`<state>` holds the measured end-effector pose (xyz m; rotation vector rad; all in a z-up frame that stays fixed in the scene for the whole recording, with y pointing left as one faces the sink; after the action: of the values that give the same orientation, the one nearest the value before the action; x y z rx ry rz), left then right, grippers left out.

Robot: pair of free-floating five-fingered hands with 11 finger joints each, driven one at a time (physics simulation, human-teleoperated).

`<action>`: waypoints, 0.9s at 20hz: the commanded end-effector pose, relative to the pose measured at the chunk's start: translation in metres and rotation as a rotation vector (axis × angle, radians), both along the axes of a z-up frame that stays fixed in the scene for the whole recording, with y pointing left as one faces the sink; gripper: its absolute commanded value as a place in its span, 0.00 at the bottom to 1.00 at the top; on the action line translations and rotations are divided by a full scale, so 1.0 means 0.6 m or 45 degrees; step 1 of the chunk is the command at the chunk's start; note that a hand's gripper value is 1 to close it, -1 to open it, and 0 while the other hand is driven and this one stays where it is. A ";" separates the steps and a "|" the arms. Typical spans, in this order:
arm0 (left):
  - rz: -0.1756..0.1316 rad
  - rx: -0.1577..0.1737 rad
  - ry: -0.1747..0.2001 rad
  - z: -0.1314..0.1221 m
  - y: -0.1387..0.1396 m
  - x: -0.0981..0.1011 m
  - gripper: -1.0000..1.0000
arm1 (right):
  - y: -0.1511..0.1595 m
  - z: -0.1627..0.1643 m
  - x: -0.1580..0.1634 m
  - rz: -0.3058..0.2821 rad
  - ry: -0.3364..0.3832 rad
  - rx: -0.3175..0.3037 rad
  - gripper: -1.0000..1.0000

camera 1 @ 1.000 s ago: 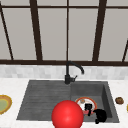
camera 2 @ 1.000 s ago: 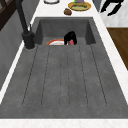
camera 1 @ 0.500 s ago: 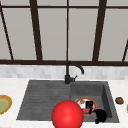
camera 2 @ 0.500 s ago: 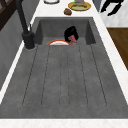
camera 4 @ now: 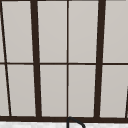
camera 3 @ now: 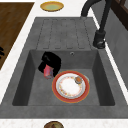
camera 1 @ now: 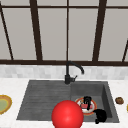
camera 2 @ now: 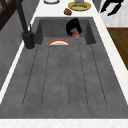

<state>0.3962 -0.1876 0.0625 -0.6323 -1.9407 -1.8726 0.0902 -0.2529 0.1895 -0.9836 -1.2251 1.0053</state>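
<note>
My left hand [camera 1: 87,100] hangs over the right-hand basin, its fingers curled round a small pink and red object [camera 1: 84,106]. The left side view has this hand [camera 2: 73,25] lifted above the basin with the object [camera 2: 76,35] below it. From the right, the hand [camera 3: 51,60] and object [camera 3: 48,71] stand beside a red-rimmed white plate [camera 3: 67,87] on the basin floor. A small brown bit [camera 3: 78,80] lies on that plate. My right hand [camera 1: 100,116] floats in front of the counter, fingers spread [camera 2: 112,6].
A big red ball [camera 1: 67,115] sits low in the front view. A black faucet [camera 1: 72,72] stands behind the sink [camera 1: 105,92]. A yellow-green dish [camera 1: 3,103] is on the left counter, a brown round thing [camera 1: 119,100] on the right one. The drainboard [camera 2: 65,77] is grooved.
My left hand has risen from just above the plate, carrying the pink and red object up with it. The right hand has stayed where it was.
</note>
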 end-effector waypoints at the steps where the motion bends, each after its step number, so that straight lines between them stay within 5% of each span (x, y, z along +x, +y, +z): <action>1: -0.022 -0.025 -0.003 0.052 0.022 -0.005 1.00 | 0.000 0.000 0.000 0.000 0.000 0.000 0.50; 18: -0.008 -0.013 0.003 0.269 0.209 -0.034 1.00 | 0.000 0.000 0.000 0.000 0.000 0.000 0.50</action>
<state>0.3770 -0.0841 0.2030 -0.6353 -1.9515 -1.8627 0.0902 -0.2529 0.1895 -0.9836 -1.2251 1.0053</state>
